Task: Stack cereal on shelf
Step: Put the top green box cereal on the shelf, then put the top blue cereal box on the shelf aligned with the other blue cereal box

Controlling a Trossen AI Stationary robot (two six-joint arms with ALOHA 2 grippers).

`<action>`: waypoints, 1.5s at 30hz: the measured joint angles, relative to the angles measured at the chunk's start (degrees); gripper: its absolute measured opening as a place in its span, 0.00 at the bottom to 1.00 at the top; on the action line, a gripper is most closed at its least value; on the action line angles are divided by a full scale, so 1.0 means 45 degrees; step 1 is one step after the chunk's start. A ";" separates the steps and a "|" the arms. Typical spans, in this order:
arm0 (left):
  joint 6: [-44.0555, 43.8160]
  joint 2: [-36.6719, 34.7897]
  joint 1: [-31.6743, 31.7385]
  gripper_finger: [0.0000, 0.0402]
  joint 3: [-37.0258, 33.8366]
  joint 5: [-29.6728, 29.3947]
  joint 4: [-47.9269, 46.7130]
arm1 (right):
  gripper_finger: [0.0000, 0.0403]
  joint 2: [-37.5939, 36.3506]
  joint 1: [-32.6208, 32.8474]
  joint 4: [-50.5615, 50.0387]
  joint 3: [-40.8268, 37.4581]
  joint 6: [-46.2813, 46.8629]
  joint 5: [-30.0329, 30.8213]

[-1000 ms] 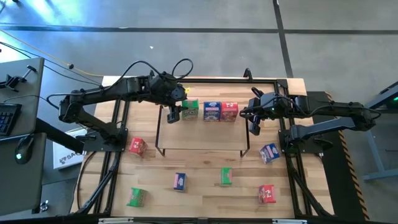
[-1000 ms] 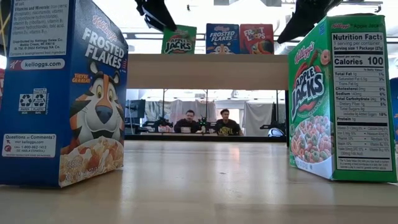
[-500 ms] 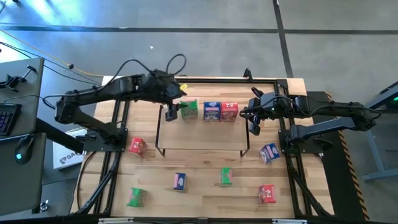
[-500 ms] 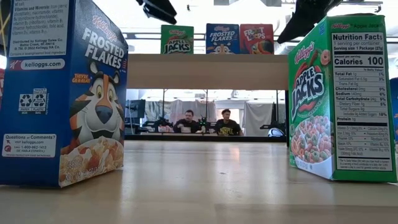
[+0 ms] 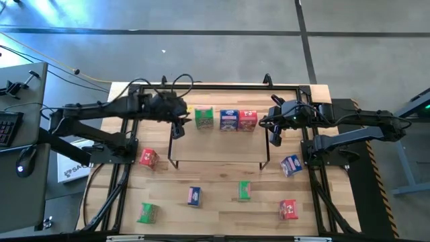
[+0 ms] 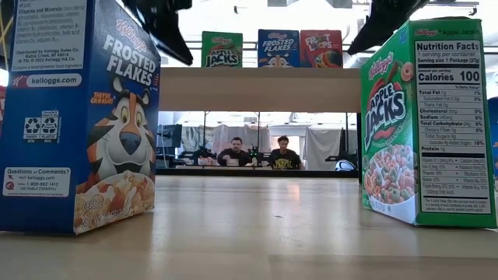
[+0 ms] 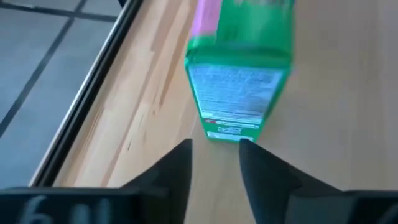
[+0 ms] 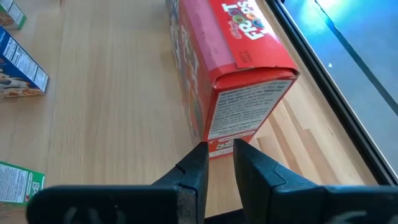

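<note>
The shelf [image 5: 218,148] carries three cereal boxes in a row along its far edge: green [image 5: 203,118], blue [image 5: 229,119] and red [image 5: 248,119], all upright on their bases. My left gripper [image 5: 178,128] hovers open at the shelf's left end, just left of the green box [image 7: 239,87], apart from it. My right gripper [image 5: 275,136] hangs at the shelf's right end, its fingers a narrow gap apart, short of the red box [image 8: 230,74]. In the low view the three boxes stand on the shelf top [image 6: 257,88].
Loose boxes lie on the table: red [image 5: 148,158], blue [image 5: 194,195], green [image 5: 244,190], green [image 5: 147,213], red [image 5: 289,209], blue [image 5: 291,165]. The blue [image 6: 78,117] and green [image 6: 424,120] ones loom near the low camera. Two people sit far behind the table.
My left gripper has drawn back from the green box toward the table's left edge and slightly nearer. The green box, tilted on the shelf a second ago, now stands upright beside the blue one. The right arm has kept still.
</note>
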 joint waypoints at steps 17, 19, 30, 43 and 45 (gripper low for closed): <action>0.0610 0.0536 0.0324 0.12 -0.1959 0.0125 0.4602 | 0.16 0.0000 -0.0004 0.0093 0.0004 0.0097 0.0002; 0.0619 0.0633 0.0329 0.12 -0.1959 0.0392 0.4789 | 0.16 0.0000 0.0000 0.0087 0.0004 0.0097 -0.0002; 0.0327 0.0572 0.0097 0.12 -0.1954 0.0727 0.4698 | 0.16 0.0000 -0.0002 0.0092 0.0004 0.0097 -0.0002; -0.0199 -0.1143 -0.0236 0.12 -0.1939 0.0141 0.2951 | 0.16 -0.0010 0.0179 -0.0158 0.0310 -0.0051 0.0025; -0.0427 -0.1461 -0.0483 0.12 -0.2078 0.0164 0.3117 | 0.16 -0.0008 0.0435 -0.0212 0.0310 -0.0205 0.0011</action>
